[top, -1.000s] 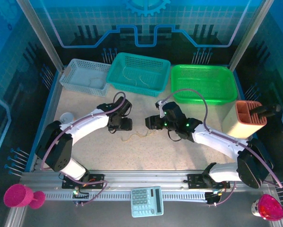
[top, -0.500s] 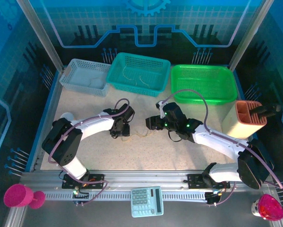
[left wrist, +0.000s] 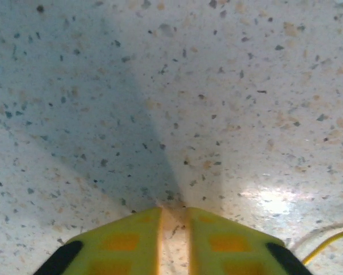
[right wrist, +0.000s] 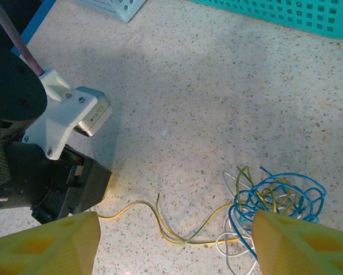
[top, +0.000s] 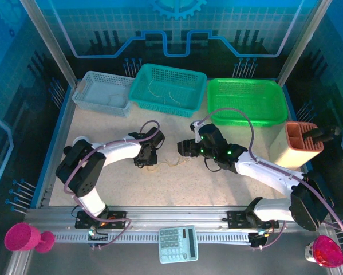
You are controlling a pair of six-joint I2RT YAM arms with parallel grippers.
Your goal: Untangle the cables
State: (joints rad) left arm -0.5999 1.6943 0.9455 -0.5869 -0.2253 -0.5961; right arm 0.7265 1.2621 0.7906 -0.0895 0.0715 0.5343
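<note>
The table [right wrist: 217, 86] looks matt speckled stone, teal basket [top: 160, 105] perforated plastic, cables [right wrist: 274, 200] smooth-coated.

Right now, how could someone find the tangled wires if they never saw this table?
On the speckled table, in front of the middle teal basket, the left arm and right arm nearly meet. The cables lie there: a curly knot of thin blue, yellow and white strands, unlike the thick purple cables along the arms.
</note>
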